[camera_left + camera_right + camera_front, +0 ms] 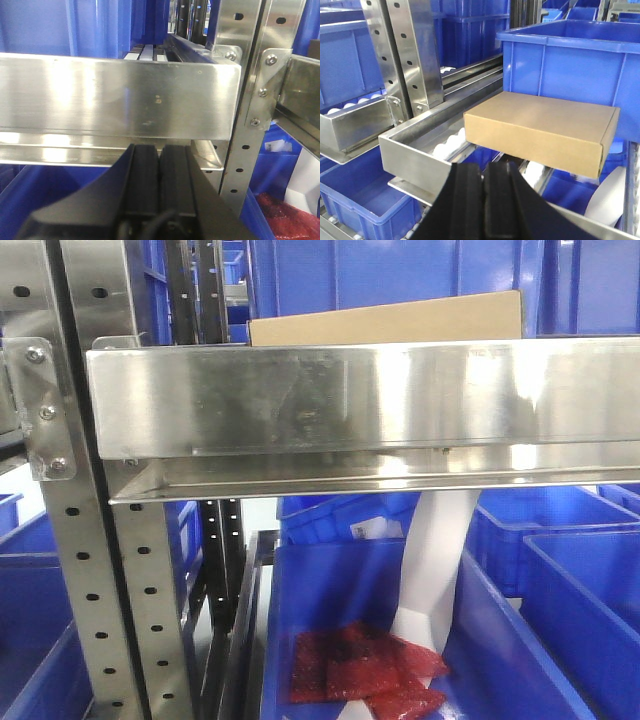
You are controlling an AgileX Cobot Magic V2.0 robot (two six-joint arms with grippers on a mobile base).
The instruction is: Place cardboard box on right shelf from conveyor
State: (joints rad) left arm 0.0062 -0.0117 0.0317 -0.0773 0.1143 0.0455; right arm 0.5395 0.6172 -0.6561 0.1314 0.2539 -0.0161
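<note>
The tan cardboard box [540, 125] lies flat on the white rollers of the right shelf [415, 160], just in front of a blue bin. In the front view only the box's top strip [385, 318] shows above the shelf's shiny front rail [350, 400]. My right gripper [482, 167] is shut with nothing in it, just below and in front of the box's near edge, apart from it. My left gripper [160, 150] is also shut and holds nothing, close under the steel rail of the neighbouring left shelf [115, 95]. The conveyor is out of view.
Perforated grey uprights [85, 560] [402, 55] stand left of the right shelf. A large blue bin [570, 65] sits behind the box. Lower blue bins [370, 640] hold red bags [360, 665] and a white object [435, 570].
</note>
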